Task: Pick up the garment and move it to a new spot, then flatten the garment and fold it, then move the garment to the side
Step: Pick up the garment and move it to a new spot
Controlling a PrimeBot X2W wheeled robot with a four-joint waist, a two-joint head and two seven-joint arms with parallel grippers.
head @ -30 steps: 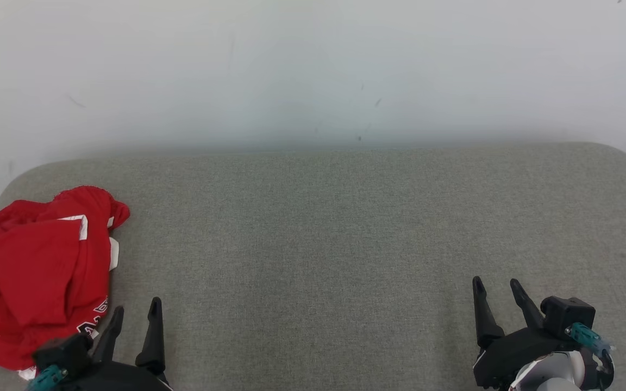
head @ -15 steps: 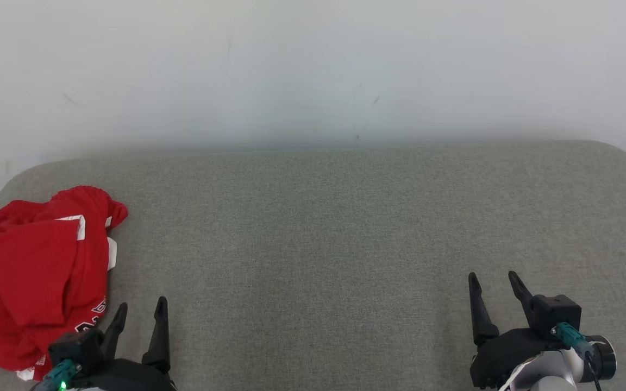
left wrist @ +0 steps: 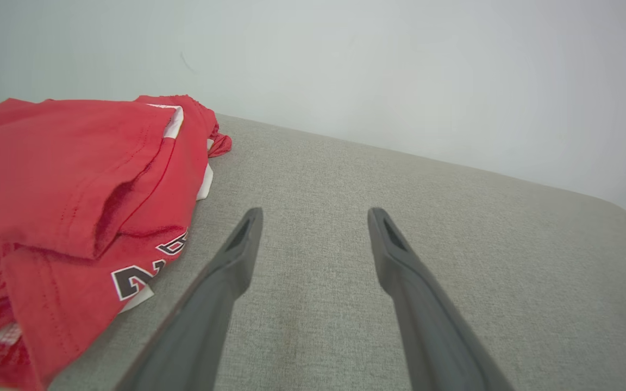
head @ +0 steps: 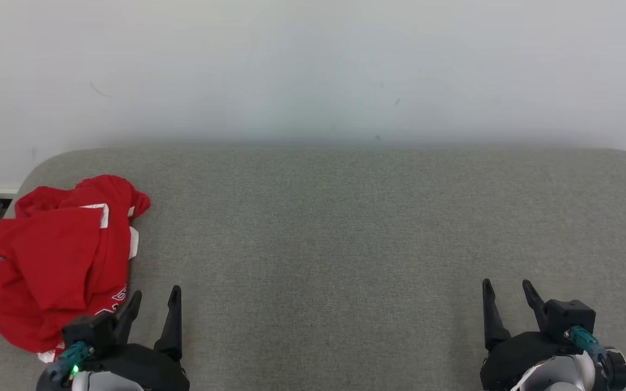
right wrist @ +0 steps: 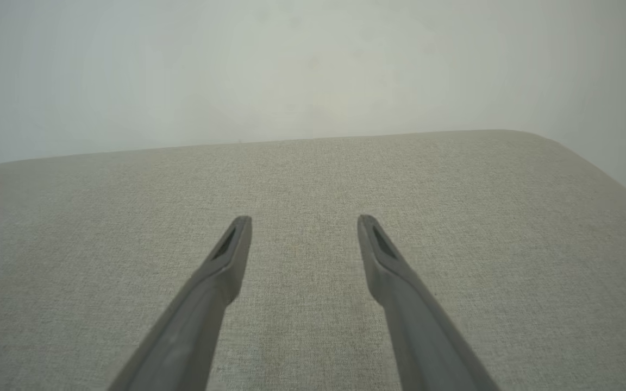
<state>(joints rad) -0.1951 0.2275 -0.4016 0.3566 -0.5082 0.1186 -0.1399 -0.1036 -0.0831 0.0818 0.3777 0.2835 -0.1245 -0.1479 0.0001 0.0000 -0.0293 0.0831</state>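
1. Grey fabric worktop (head: 345,228) spreads across our head view, below a pale wall (head: 313,65).
2. We see the red garment (head: 57,260) crumpled at the middle left of the frame, on the worktop's left end.
3. Our left gripper (head: 156,291), lower left, has its fingers apart and empty, just beside the garment.
4. Our right gripper (head: 506,282), lower right, is likewise spread and empty, well apart from the garment.

Dark, white-edged lettering (left wrist: 142,266) printed on the red shirt (left wrist: 68,174), mostly hidden by folds; one letter resembling an A made out; nothing further can be read
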